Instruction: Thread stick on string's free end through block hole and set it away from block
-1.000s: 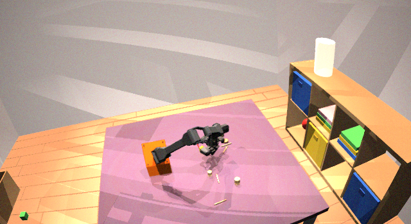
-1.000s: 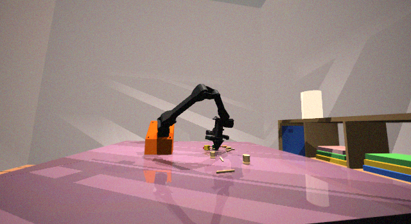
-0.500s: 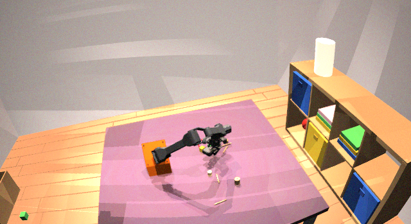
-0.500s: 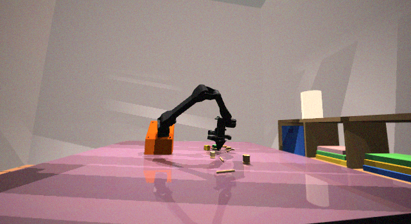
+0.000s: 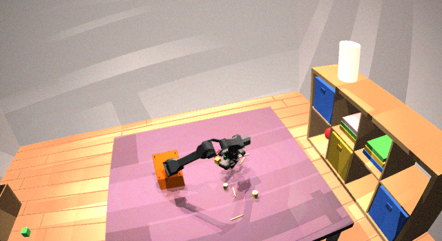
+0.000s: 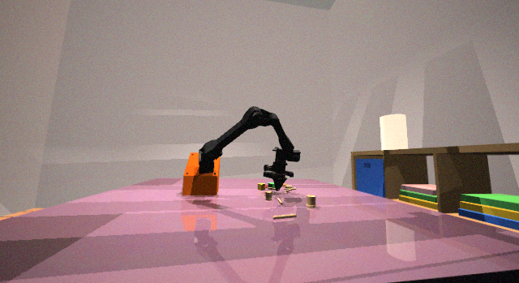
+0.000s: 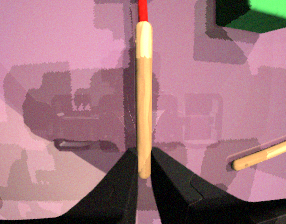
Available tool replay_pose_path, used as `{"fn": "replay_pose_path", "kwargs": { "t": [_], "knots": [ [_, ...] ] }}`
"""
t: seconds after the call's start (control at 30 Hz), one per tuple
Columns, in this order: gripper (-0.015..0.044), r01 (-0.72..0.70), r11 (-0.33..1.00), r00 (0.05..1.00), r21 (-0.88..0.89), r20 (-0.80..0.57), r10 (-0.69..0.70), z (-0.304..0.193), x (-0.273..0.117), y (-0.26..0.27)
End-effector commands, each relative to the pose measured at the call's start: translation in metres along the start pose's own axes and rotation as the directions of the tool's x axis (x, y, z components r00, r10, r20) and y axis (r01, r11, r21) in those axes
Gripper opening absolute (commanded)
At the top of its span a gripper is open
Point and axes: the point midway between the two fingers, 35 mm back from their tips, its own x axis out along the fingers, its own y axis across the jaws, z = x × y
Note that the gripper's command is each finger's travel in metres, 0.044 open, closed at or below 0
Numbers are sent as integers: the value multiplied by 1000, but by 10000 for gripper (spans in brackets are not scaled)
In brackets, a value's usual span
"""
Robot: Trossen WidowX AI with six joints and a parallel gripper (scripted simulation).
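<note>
My gripper (image 5: pixel 233 165) (image 6: pixel 278 188) (image 7: pixel 142 154) points down, shut on the near end of a pale wooden stick (image 7: pixel 144 100). The stick runs straight ahead from the fingertips in the wrist view. A red string (image 7: pixel 143 10) leaves its far end and runs out of view; a short bit of red also shows in the top view beside the arm. The yellow wooden block (image 5: pixel 217 160) (image 6: pixel 261 186) stands on the table left of the gripper, outside the wrist view. Whether the string passes through it cannot be told. I cannot make out the button the string is fixed to.
A green block (image 6: pixel 271 186) (image 7: pixel 264 15) stands near the yellow one. Loose sticks (image 5: pixel 243 160) (image 7: pixel 264 155) lie right of the gripper. Two more sticks (image 5: pixel 234 192) (image 5: pixel 237 217) and two pale cylinders (image 5: pixel 225 186) (image 5: pixel 255 194) are nearer the front. The orange base (image 5: pixel 166 165) is at the left.
</note>
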Motion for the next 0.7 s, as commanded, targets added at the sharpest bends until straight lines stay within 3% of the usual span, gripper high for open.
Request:
{"fn": "replay_pose_path", "kwargs": {
  "t": [0.0,0.43,0.67],
  "knots": [
    [0,1,1000,1000,-1,-4,-1,-4,-3,1],
    [0,14,1000,1000,-2,-5,-14,-18,9,1],
    [184,12,1000,1000,1,1,-12,-15,5,1]
  ]
}}
